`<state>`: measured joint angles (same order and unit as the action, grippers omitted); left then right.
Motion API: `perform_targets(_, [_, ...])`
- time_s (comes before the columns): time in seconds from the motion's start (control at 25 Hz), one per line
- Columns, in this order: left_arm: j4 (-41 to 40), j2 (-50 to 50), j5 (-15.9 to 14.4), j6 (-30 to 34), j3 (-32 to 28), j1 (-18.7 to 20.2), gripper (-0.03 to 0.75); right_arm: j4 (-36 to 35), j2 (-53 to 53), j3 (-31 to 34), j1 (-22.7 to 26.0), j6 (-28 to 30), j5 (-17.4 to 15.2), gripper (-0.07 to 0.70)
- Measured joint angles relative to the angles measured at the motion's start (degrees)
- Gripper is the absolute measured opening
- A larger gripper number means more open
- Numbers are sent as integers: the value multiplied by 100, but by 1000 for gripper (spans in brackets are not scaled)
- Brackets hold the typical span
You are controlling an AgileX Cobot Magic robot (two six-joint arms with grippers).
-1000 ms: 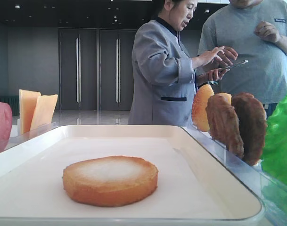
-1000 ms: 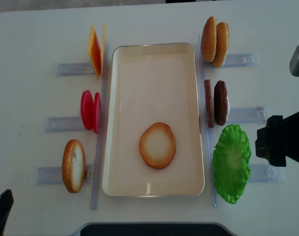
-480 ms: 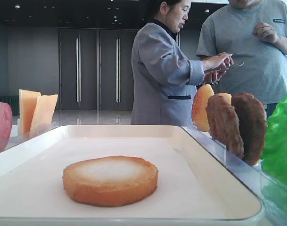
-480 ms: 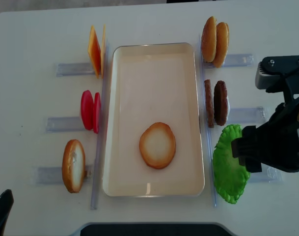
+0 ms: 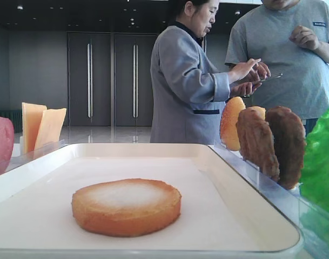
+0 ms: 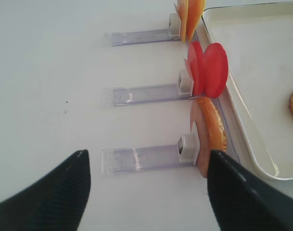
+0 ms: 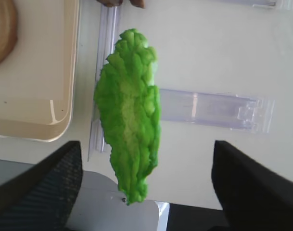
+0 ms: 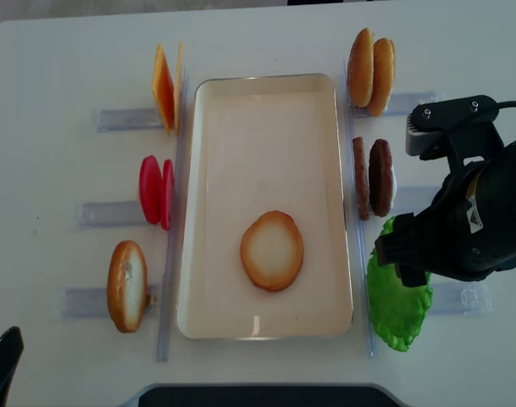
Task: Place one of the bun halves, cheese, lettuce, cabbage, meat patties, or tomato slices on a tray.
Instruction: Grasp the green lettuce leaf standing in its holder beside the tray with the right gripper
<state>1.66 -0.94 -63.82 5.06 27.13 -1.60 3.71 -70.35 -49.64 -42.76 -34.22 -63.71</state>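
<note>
A flat bun half [image 8: 272, 250] lies pale face up on the cream tray [image 8: 266, 93]. The green lettuce [image 7: 129, 115] stands on edge in its clear holder, right of the tray. My right gripper [image 7: 147, 144] hangs over it, open, one finger on each side, touching nothing. From above, the right arm [image 8: 461, 220] covers part of the lettuce [image 8: 397, 314]. My left gripper [image 6: 147, 154] is open and empty near the upright bun half [image 6: 209, 134]. Tomato slices [image 8: 156, 191], cheese [image 8: 164, 85], meat patties [image 8: 372, 176] and two more bun halves [image 8: 370, 66] stand in holders.
Clear plastic holders [image 8: 418, 103] line both long sides of the tray on the white table. A long clear strip [image 7: 105, 72] runs between tray and lettuce. Two people [image 5: 207, 81] stand behind the table's far side.
My right arm has come in from the right edge and now sits over the lettuce, jaws still wide. The left gripper and the food have not moved.
</note>
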Motion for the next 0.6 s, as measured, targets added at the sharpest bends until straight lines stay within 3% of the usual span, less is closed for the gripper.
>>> perform_targets(0.6, [0, 0, 0, 0, 0, 0, 575, 61, -284, 0, 0, 116, 178, 461])
